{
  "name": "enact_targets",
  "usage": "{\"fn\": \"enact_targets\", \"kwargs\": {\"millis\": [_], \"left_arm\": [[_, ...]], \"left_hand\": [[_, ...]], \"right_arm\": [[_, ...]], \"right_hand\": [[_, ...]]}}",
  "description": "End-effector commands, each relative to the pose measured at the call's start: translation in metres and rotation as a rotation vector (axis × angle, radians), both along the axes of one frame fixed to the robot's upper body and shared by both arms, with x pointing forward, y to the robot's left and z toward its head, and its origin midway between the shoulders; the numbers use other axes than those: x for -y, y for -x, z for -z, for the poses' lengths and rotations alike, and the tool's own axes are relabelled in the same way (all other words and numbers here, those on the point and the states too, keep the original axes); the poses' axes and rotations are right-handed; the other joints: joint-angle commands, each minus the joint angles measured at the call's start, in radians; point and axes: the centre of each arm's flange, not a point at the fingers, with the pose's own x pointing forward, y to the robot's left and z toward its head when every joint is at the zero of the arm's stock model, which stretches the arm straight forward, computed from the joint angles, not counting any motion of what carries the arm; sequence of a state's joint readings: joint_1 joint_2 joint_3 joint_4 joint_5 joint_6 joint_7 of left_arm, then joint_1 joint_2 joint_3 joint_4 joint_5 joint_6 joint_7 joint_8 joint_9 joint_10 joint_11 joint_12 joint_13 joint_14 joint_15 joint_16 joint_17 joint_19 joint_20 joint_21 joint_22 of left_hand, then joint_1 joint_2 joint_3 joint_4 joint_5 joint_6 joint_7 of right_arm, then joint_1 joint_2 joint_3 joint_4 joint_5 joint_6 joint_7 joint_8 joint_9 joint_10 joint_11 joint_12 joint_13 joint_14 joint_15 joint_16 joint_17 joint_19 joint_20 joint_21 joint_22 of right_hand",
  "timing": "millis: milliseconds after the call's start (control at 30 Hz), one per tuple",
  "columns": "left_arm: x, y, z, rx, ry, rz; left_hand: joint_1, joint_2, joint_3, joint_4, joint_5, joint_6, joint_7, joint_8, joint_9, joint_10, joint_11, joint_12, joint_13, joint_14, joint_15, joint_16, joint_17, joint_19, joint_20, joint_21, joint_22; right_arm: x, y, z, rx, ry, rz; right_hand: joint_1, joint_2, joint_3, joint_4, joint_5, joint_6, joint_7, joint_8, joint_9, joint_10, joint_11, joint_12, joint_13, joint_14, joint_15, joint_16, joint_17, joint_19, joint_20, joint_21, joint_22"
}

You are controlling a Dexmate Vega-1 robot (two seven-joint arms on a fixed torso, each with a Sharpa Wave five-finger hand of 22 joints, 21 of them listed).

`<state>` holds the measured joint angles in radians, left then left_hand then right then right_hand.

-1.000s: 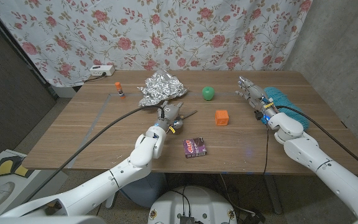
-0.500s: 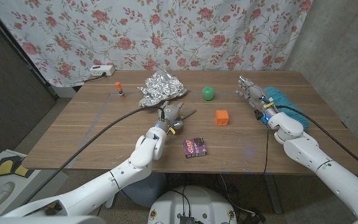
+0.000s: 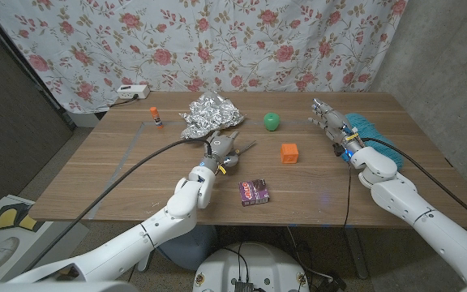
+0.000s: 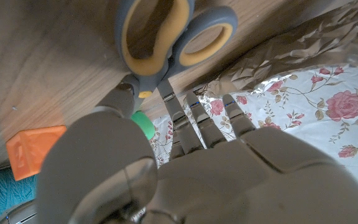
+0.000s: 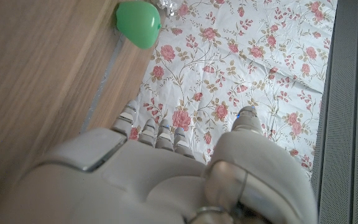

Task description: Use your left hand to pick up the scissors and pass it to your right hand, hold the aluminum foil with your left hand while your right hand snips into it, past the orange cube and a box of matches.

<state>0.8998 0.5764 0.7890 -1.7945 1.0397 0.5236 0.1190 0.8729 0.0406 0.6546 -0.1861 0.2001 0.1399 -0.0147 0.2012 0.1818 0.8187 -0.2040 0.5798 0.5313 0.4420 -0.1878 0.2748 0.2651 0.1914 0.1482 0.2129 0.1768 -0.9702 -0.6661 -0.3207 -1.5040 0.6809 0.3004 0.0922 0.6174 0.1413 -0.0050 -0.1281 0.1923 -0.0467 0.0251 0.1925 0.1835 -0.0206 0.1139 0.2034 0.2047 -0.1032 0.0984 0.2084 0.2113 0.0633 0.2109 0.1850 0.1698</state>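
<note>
The bench [image 3: 136,174] was a wooden top in front of a floral curtain [image 3: 242,40]. Near its far edge, left of centre, lay the crumpled foil [image 3: 209,113], well apart from both hands' palms, though the left hand reached up just short of it.

The left hand [image 3: 221,148] sat mid-bench just in front of the foil, over the scissors [image 3: 235,156]. In the left wrist view the fingers [image 4: 185,121] reached to the scissors' [image 4: 173,31] grey and yellow handles, with the thumb tip at the pivot and a fingertip on the handle beside it; whether the hand actually had hold of them or only touched them could not be told. The blades pointed toward the right in the head view.

The right hand [image 3: 331,123] stood at the far right of the bench, fingers apart and holding nothing, with a teal cloth [image 3: 365,128] just beside it.

The matches [image 3: 254,191] lay near the front edge, a little right of the left hand. The orange cube [image 3: 289,152] stood between the two hands, apart from both. A green ball [image 3: 273,122] sat beyond the cube, right of the foil. A small glue stick with an orange cap [image 3: 155,118] stood at the far left, and a white power strip [image 3: 132,92] lay beyond the bench's far left corner.
</note>
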Motion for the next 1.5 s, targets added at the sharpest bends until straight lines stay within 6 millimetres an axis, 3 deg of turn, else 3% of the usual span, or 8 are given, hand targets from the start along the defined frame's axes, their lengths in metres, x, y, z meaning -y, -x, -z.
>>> {"fn": "enact_targets", "kwargs": {"millis": [33, 633, 1500], "left_arm": [[-0.003, 0.001, -0.002, 0.029, 0.026, 0.006], [-0.015, 0.004, -0.014, 0.082, 0.055, 0.019], [-0.025, 0.005, -0.038, 0.185, 0.143, 0.099]], "left_hand": [[0.035, 0.007, 0.001, -0.006, 0.008, 0.008, -0.003, -0.006, 0.002, 0.028, -0.016, 0.019, 0.027, 0.029, -0.011, 0.014, 0.012, 0.012, -0.002, 0.0, 0.003], [0.061, -0.001, -0.027, 0.004, 0.004, 0.002, -0.005, -0.013, 0.002, 0.015, -0.017, 0.046, 0.061, 0.017, -0.017, 0.029, 0.044, 0.011, -0.001, -0.005, 0.003], [0.072, -0.006, -0.018, 0.008, 0.008, 0.004, -0.008, -0.015, 0.002, 0.002, -0.017, 0.064, 0.084, 0.02, -0.014, 0.025, 0.049, 0.021, -0.005, -0.004, 0.004]], "right_arm": [[0.001, 0.001, 0.0, 0.001, -0.008, -0.001], [0.001, 0.003, -0.001, 0.0, -0.013, 0.003], [0.005, 0.003, -0.002, 0.006, -0.026, 0.017]], "right_hand": [[-0.003, -0.008, 0.003, -0.004, 0.0, -0.009, 0.001, 0.0, 0.004, -0.007, 0.005, 0.001, 0.001, -0.011, 0.002, 0.006, 0.002, -0.005, 0.001, 0.004, 0.003], [-0.004, -0.008, 0.006, -0.003, 0.0, -0.011, -0.001, 0.0, 0.004, -0.012, 0.005, 0.0, 0.001, -0.012, 0.001, 0.006, 0.002, -0.006, 0.002, 0.004, 0.003], [-0.005, -0.009, 0.01, -0.003, 0.0, -0.012, -0.002, 0.0, 0.004, -0.018, 0.002, -0.001, 0.001, -0.015, 0.0, 0.005, 0.002, -0.008, 0.002, 0.004, 0.003]]}}
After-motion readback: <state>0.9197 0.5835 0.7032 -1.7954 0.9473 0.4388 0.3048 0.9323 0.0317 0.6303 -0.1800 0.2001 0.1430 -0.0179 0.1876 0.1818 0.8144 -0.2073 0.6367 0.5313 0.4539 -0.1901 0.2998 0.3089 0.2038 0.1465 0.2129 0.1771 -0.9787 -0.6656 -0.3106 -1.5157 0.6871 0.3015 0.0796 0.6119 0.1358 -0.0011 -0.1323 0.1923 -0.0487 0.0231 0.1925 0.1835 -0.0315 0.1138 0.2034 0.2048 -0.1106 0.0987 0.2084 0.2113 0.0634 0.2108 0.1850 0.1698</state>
